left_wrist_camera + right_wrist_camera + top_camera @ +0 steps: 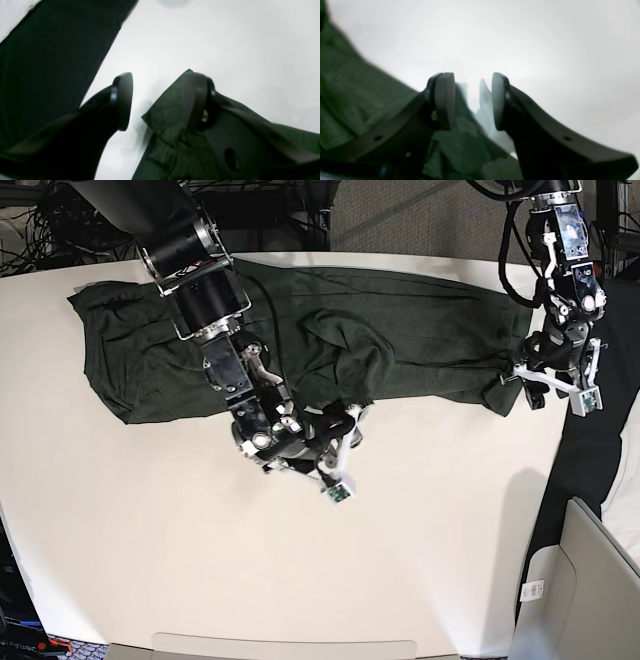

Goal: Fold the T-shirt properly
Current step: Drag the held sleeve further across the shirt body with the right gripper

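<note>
**Shirt long axis runs edge to edge; each arm sits at its own fold point**

We have the T-shirt [300, 345] spread along the far part of the table [150, 560], long axis running from the table's left edge to its right edge in the base view. It's wrinkled, with a bunched ridge near the middle.

Right gripper [473, 101]: jaws apart, nothing between the pads. Cloth lies under and beside the left-hand finger in its wrist view; bare table shows through the gap. In the base view it sits at the shirt's near hem, roughly mid-length.

Left gripper [160, 100]: jaws about half open, not pinching. One finger rests over a pointed corner of the fabric; the other is over bare table. In the base view it's at the shirt's end by the table's right edge.

Our read: the left arm is nearer that end corner, so a fold along the long axis starts there. The corner reaches into the gap, but the gripper still needs lowering toward the fabric before closing.

A dark strip [50, 62] crosses the left wrist view; it's the dark surface beyond the table's edge.
</note>
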Controlling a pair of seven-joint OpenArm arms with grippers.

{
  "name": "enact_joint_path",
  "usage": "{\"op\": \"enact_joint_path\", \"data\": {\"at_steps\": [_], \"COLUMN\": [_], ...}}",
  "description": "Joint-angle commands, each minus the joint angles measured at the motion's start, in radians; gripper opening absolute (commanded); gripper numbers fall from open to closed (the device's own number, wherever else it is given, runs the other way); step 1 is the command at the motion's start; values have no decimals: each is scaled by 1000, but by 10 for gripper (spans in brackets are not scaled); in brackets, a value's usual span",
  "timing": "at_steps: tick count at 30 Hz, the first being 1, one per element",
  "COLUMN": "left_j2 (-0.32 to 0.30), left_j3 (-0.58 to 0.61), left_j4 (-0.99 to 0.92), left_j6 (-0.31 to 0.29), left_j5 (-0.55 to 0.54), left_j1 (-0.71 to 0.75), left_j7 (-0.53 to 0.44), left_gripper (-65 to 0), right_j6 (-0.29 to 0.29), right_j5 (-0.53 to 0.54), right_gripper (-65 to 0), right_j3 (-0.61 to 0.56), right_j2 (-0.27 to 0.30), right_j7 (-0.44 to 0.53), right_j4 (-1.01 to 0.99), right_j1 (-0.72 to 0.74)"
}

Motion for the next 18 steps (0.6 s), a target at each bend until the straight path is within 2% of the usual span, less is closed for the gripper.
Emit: {"op": "enact_joint_path", "data": {"at_steps": [1, 6, 18], "left_j2": [-16, -16, -16], "left_j3": [-8, -8, -8], "left_j4": [21, 21, 21], "left_j6": [-2, -2, -2], "left_j5": [1, 1, 1], "left_j1": [-11, -11, -11], "left_j7": [-24, -24, -24], "left_gripper": [-347, -347, -347], "right_j6": [0, 2, 2], "right_j5": [0, -1, -1], "right_gripper": [-401, -401, -401], "right_j3": [-10, -53, -56], "right_j2": [-1, 1, 15], "right_j7": [11, 11, 9], "right_j4": [-1, -12, -95], "right_j1": [26, 24, 15]}}
